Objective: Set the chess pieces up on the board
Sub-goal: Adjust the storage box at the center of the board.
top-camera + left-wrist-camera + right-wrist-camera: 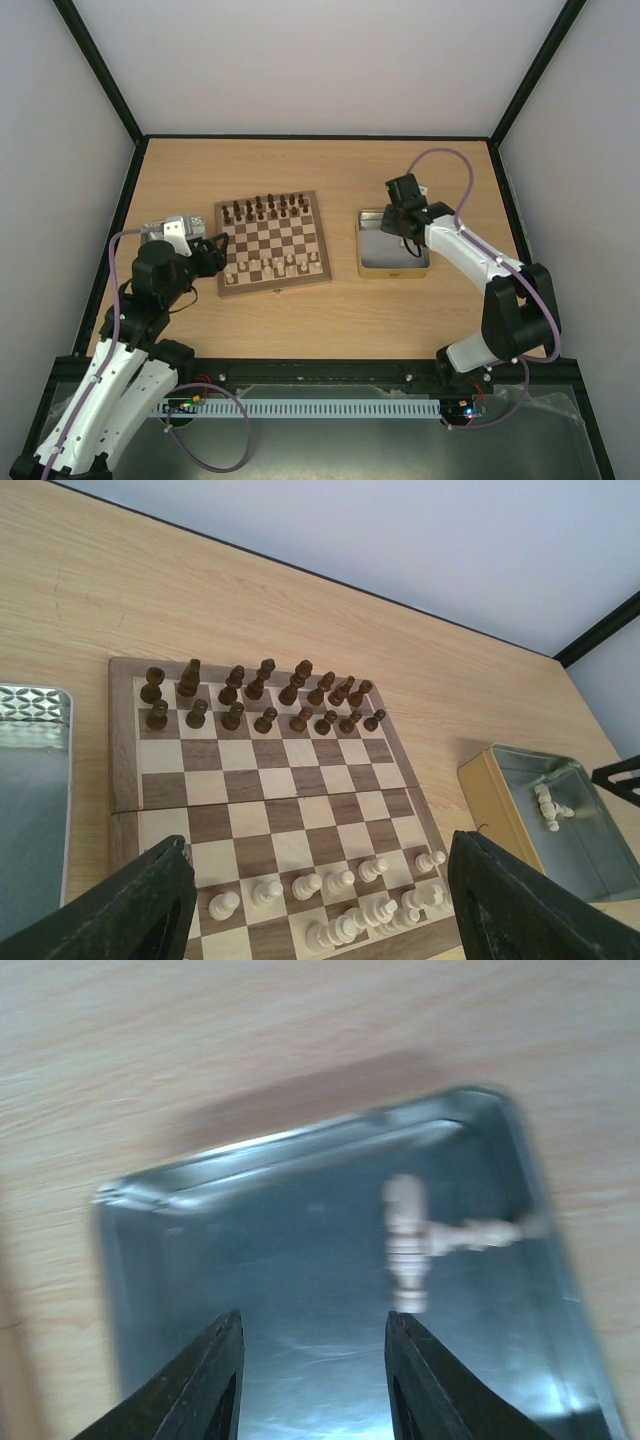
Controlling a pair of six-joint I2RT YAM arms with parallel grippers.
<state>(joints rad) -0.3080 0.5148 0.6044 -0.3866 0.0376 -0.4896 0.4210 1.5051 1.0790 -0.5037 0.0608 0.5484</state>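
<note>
In the tin (300, 1260), chess pieces (408, 1245), beyond right tool (312, 1328)

Overhead, wrists close — left shares board (272, 243)

There is one board (262, 780), and it carries sixteen dark brown chess pieces (265, 720), eight in each of its two far rows. Two pale chess pieces (408, 1245) lie in one tin (300, 1290), and a second tin (30, 780) makes two tins. The pale ones on the board's near rows stand too crowded for an exact count, six at least.
</note>
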